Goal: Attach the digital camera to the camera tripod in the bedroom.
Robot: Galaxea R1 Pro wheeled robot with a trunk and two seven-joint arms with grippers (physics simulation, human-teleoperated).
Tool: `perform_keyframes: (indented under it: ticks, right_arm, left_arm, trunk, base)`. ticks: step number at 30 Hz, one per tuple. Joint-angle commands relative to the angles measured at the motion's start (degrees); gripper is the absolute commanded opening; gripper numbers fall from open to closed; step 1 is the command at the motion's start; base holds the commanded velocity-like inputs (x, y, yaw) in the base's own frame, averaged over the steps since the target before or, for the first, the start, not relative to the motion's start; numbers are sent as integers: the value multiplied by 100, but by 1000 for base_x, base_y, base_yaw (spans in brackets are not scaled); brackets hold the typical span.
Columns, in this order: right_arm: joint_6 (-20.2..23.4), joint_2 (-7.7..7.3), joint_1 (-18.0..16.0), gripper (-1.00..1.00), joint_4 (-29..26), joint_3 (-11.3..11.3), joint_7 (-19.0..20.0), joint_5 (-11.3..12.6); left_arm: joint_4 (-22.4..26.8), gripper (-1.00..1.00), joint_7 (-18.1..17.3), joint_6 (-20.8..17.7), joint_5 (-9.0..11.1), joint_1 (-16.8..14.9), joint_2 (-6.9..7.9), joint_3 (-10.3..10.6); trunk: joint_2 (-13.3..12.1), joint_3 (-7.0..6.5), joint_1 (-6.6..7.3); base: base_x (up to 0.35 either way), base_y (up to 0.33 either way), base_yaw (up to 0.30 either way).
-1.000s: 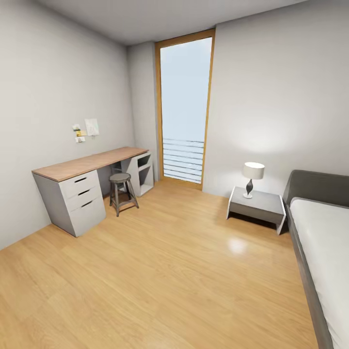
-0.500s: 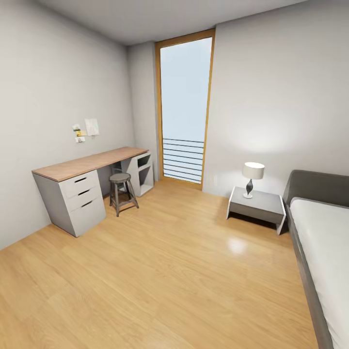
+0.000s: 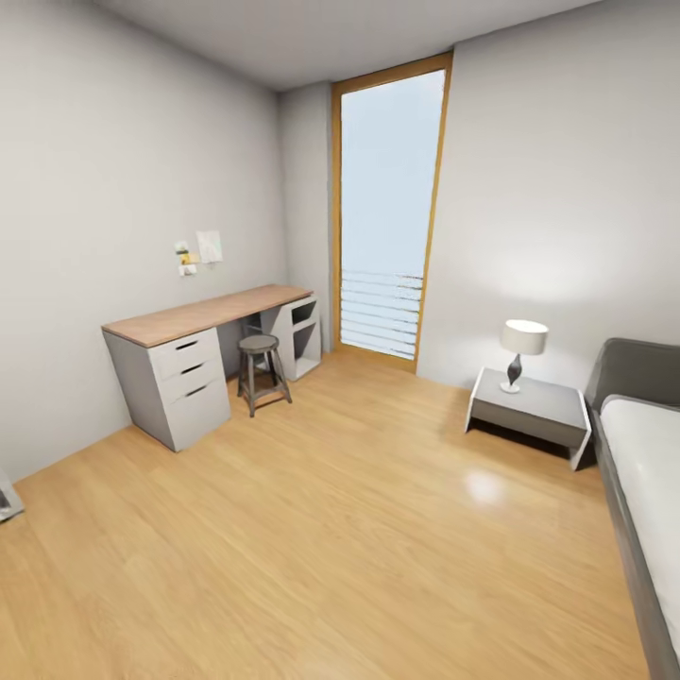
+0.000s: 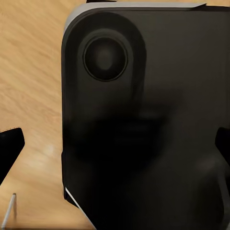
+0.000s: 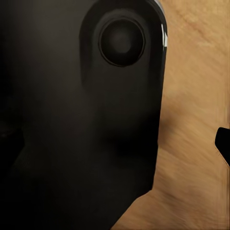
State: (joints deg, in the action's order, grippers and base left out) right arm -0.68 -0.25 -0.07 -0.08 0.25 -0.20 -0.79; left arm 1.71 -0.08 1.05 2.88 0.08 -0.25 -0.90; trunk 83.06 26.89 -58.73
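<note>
The whole picture has slid right since a moment ago, so the robot's head or base is turning left, probably hunting for the camera and tripod, neither yet found. Ahead lies a bedroom: bare wood floor [image 3: 359, 529], desk [image 3: 203, 314] with stool [image 3: 262, 370], tall glazed door [image 3: 389, 208], nightstand [image 3: 534, 408] with lit lamp [image 3: 521, 351], bed [image 3: 652, 472]. Both wrist views face dark robot casing over floor; finger state can't be told.

I counted one desk [image 3: 203, 316], three drawers [image 3: 193, 368], one stool [image 3: 263, 370], one nightstand [image 3: 531, 410], one lamp [image 3: 522, 351], one bed [image 3: 647, 472].
</note>
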Motion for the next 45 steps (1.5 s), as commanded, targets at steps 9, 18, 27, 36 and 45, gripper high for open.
perform_keyframes:
  ticks: [9, 18, 27, 36, 45]
  right_arm:
    - [-11, -4, -2, 100, -1, 1, -2, -8]
    - [-10, -9, -2, 100, -1, 4, 2, -8]
    - [-11, -10, -2, 100, -1, 3, -2, -8]
    - [-5, -16, -2, 100, -1, 1, -2, -8]
    - [-9, -34, 0, 100, -1, 11, 6, -8]
  left_arm:
    - [4, 100, -1, 10, 257, 1, 2, -2]
    - [4, 100, -1, 10, 521, 1, 0, 2]
    - [4, 100, -1, 10, 529, 1, 5, 2]
    - [4, 100, -1, 10, 529, 1, 1, 2]
    - [4, 100, -1, 10, 529, 1, -1, 2]
  trunk:
    - [2, 4, 0]
    - [2, 4, 0]
    - [2, 4, 0]
    - [2, 4, 0]
    - [2, 4, 0]
  base:
    - [0, 0, 268]
    - [0, 0, 269]
    - [0, 0, 269]
    - [0, 0, 163]
    - [0, 0, 12]
